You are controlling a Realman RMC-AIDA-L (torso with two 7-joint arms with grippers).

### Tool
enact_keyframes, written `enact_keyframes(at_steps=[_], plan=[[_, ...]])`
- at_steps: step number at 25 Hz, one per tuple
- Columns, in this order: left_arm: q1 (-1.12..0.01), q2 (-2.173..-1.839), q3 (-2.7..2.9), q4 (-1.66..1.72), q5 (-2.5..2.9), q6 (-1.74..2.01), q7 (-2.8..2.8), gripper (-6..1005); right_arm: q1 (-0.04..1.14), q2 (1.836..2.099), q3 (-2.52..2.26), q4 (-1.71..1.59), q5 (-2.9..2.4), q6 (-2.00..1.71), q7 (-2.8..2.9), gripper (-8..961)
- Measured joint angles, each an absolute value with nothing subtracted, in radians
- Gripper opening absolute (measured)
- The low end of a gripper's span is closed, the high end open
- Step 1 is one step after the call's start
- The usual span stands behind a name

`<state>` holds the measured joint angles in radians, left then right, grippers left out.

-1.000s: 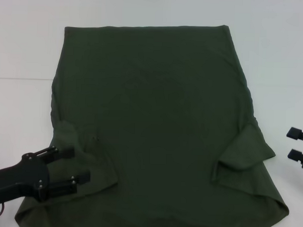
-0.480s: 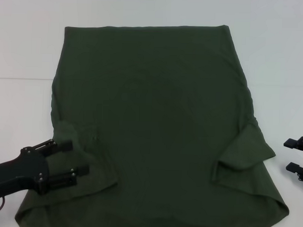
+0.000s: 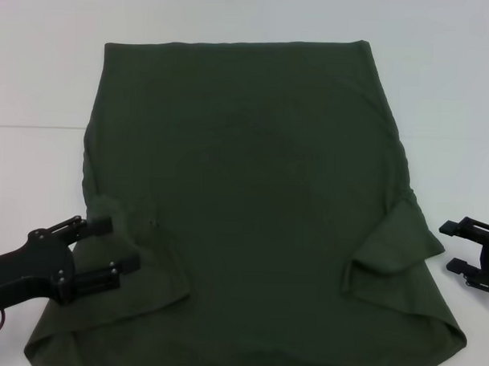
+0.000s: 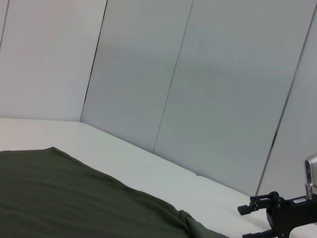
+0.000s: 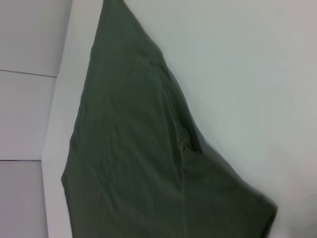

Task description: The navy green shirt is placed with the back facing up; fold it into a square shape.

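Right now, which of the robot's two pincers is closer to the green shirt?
Right. The left pincer is open high over the navy green shirt at its folded-in sleeve, while the right pincer, also open, sits off the cloth just beyond the other sleeve.

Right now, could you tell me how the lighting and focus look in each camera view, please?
Head view: even, soft light, no glare; the navy green shirt reads dark and flat on the white table, with faint shadows under its folded sleeves. Left wrist view: sharp, the right pincer crisp against pale panels. Right wrist view: softer, the shirt's edges blurred.
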<state>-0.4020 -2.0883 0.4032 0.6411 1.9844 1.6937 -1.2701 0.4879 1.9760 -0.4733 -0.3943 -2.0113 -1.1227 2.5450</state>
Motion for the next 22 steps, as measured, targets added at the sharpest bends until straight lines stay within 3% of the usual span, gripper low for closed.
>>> enact_keyframes(at_steps=[22], plan=[[-0.394,-2.092,0.400,0.643,1.985,1.710,-1.270,892,0.531,2.012,-0.503,-0.385,-2.011,-1.033,2.496,760]])
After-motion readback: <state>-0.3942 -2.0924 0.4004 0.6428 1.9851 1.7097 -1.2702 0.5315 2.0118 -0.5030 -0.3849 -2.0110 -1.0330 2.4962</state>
